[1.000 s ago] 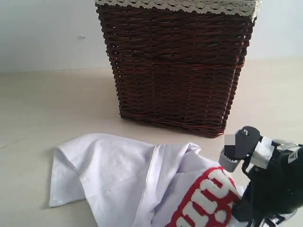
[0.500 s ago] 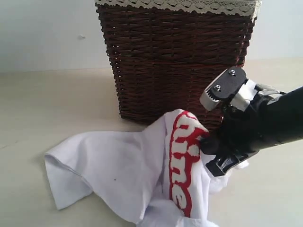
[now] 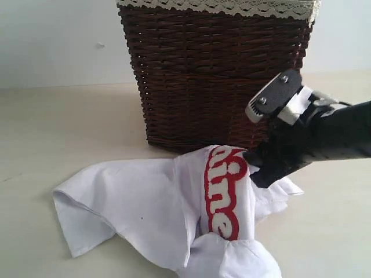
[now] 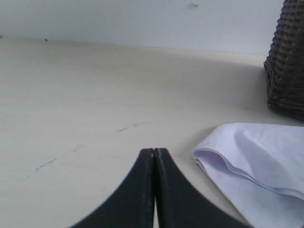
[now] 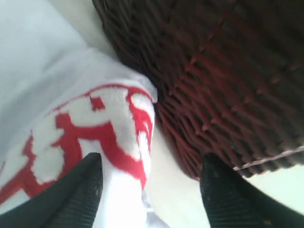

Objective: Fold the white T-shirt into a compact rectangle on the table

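The white T-shirt (image 3: 139, 202) lies crumpled on the table (image 3: 58, 127), its red-outlined lettering (image 3: 223, 191) running down a raised fold in front of the basket. My right gripper (image 3: 255, 169) hovers at that fold's upper edge. In the right wrist view the right gripper (image 5: 151, 162) is open, fingers wide apart, with the lettered cloth (image 5: 90, 133) under them and untouched. My left gripper (image 4: 154, 152) is shut on nothing, well above bare table (image 4: 95, 95), a short way from a folded edge of the shirt (image 4: 256, 161).
A tall dark wicker basket (image 3: 214, 75) with white lace trim (image 3: 220, 6) stands just behind the shirt, very close to the right gripper; it also shows as the basket (image 5: 218, 66) and the basket (image 4: 287, 61). A pale wall (image 3: 58, 35) backs the table.
The right gripper lifted the lettered part of the shirt up towards the basket, then opened. The fold has sagged only a little and the arm sits slightly higher.
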Tool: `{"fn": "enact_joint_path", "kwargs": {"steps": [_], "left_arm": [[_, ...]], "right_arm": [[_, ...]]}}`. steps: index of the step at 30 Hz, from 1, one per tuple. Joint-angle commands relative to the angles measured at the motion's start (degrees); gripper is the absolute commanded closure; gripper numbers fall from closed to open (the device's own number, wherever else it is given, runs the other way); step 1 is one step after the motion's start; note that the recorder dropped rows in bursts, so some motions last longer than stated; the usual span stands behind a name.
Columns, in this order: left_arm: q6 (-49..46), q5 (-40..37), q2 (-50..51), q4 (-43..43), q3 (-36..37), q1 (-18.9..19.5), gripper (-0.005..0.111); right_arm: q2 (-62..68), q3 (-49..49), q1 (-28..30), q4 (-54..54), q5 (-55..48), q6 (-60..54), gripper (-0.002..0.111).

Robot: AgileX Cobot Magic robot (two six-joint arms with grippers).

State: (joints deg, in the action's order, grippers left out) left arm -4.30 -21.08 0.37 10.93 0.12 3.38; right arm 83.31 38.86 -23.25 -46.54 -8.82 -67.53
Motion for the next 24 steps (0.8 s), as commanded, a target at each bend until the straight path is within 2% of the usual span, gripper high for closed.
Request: {"fn": "enact_joint_path", "kwargs": {"steps": [1,5,6,8,9,12,13,15,24], "left_arm": [[0.0,0.2,-0.4,0.3,-0.1,-0.3,0.107],[0.0,0.2,-0.4,0.3,-0.1,-0.3,0.107],[0.0,0.2,-0.4,0.3,-0.1,-0.3,0.107],[0.0,0.2,-0.4,0.3,-0.1,-0.3,0.107],[0.0,0.2,-0.4,0.3,-0.1,-0.3,0.107],[0.0,0.2,-0.4,0.3,-0.1,-0.3,0.107],[0.0,0.2,-0.4,0.3,-0.1,-0.3,0.107],[0.0,0.2,-0.4,0.3,-0.1,-0.3,0.107],[0.0,0.2,-0.4,0.3,-0.1,-0.3,0.107]], "right_arm": [[-10.4,0.4,-0.1,3.2,-9.6,-0.3,0.050],[-17.3,0.4,-0.1,12.9,-30.8,-7.7,0.050],[-18.0,0.4,0.3,18.9,-42.7,-12.7,0.050],[-17.1,-1.7,2.9,21.7,-48.1,-21.4,0.050],[-16.7,-3.3,4.2,20.7,-45.6,-25.2,0.050],[-11.5,-11.2,9.1,8.1,-26.3,-50.2,0.050],[-10.2,-12.0,9.2,5.8,-23.7,-53.6,0.050],[-6.8,-12.4,9.2,-0.1,-18.2,-53.8,0.050],[5.6,-10.2,9.2,-10.6,-14.6,-53.8,0.053]]}}
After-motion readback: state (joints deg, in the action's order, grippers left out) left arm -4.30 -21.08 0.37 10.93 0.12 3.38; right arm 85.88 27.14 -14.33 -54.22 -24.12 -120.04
